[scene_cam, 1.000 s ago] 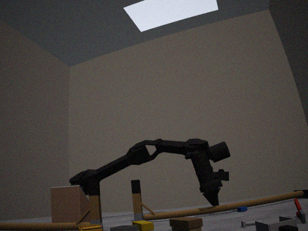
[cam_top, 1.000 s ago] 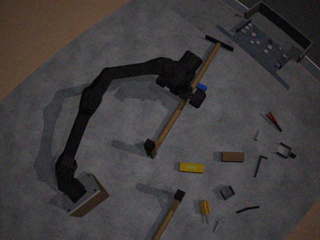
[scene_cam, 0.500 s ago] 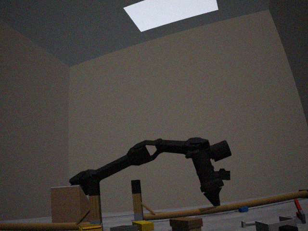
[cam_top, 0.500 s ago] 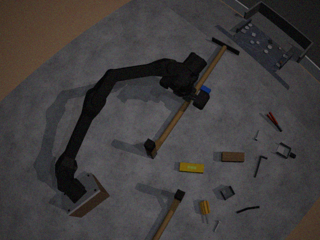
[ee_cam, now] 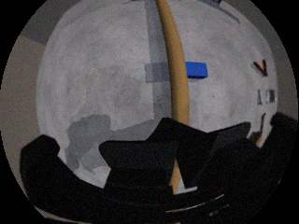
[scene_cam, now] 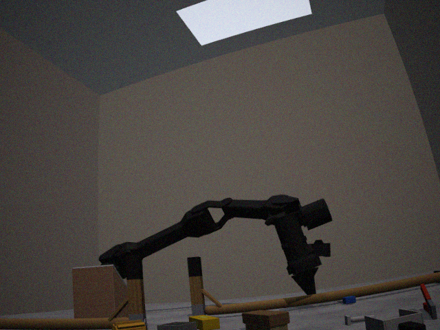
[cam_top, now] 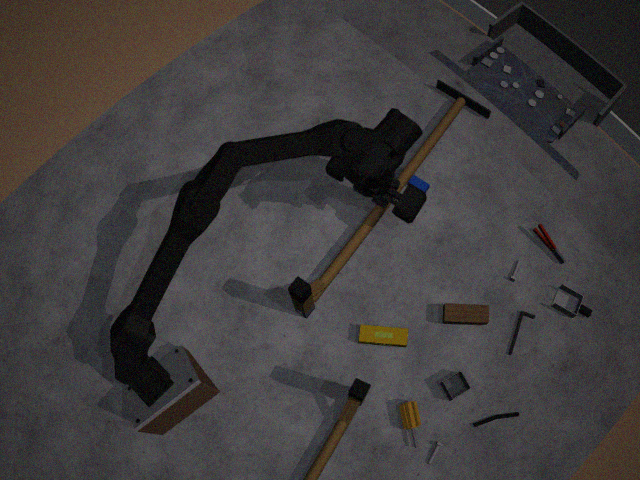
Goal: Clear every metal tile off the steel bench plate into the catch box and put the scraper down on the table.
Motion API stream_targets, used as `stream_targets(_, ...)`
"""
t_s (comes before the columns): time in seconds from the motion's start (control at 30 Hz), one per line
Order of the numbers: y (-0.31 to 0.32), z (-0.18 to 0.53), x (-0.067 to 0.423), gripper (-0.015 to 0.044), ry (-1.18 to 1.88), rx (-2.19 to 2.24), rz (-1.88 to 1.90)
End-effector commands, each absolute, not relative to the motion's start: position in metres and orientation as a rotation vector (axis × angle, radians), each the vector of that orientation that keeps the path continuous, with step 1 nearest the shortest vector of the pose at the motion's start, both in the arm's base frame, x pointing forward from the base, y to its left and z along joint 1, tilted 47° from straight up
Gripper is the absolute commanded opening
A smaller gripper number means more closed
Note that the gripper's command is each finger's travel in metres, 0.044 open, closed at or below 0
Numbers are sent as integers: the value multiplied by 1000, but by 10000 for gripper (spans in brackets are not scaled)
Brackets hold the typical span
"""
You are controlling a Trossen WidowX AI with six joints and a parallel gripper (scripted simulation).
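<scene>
Wrist view: jaws' black housing hides the long scraper (ee_cam: 176, 69) handle where it's gripped; contact not visible. Second wooden-handled tool (cam_top: 336, 428) runs off the top view's near edge. Tiles (cam_top: 516, 85) on the bench plate (cam_top: 537, 116) too small to count reliably. Catch box (cam_top: 563, 41) wholly in the top view.
</scene>
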State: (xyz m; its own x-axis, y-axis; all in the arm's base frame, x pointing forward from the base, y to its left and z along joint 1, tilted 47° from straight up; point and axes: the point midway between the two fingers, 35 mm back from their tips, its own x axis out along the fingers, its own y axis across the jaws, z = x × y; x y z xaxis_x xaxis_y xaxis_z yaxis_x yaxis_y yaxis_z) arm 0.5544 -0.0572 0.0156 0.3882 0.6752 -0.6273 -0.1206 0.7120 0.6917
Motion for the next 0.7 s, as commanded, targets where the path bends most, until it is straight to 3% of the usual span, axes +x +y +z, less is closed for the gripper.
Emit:
stream_targets(0.0,-60,7,555,0,1066,607,548)
stream_targets(0.67,-84,32,552,0,1023,561,569)
